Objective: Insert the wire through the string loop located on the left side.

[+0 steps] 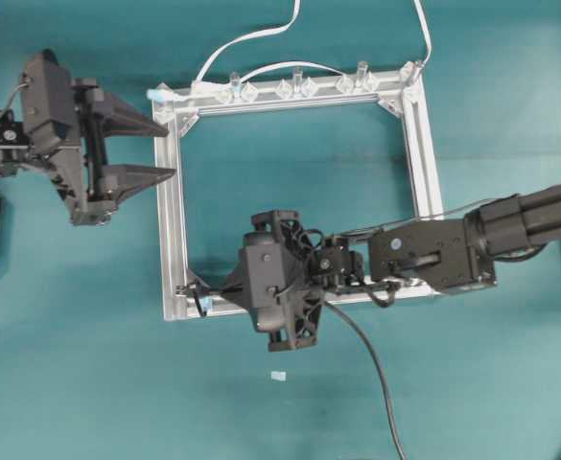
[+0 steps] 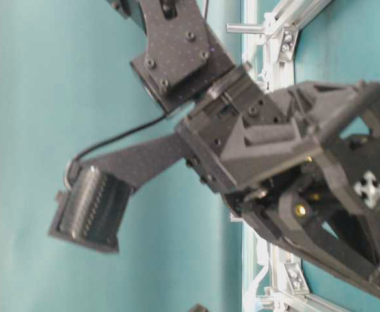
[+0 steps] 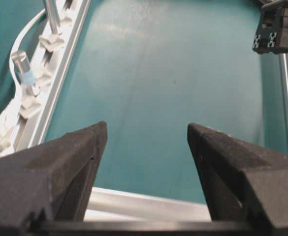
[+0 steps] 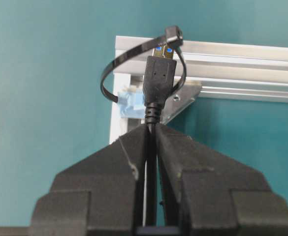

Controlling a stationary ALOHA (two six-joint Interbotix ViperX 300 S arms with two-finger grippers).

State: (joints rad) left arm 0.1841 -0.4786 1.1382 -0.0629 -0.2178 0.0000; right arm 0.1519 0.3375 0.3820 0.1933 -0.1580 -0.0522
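My right gripper [image 4: 151, 129] is clamped tight on the wire [image 4: 159, 78], just behind the plug's strain relief. The black cable runs back between the jaws and trails off across the teal table [image 1: 88, 383] toward the near edge in the overhead view. The plug points at the frame's corner, its metal tip at the string loop [image 4: 134, 56], which reads as a black zip-tie ring with a small square head. From the right wrist view the tip sits right at the ring's opening, under the head; can't tell if it is actually through. A pale blue bit sits at the corner bracket just behind the loop.

In the overhead view that corner is the near-left one of the aluminium frame [image 1: 424, 153], and my right arm reaches across the frame to it.

My left gripper [image 1: 161, 149] is wide open, holding nothing, jaws over the frame's left bar near the far-left corner. White cables [image 1: 251, 38] and clear clips [image 1: 297, 86] sit along the far bar.
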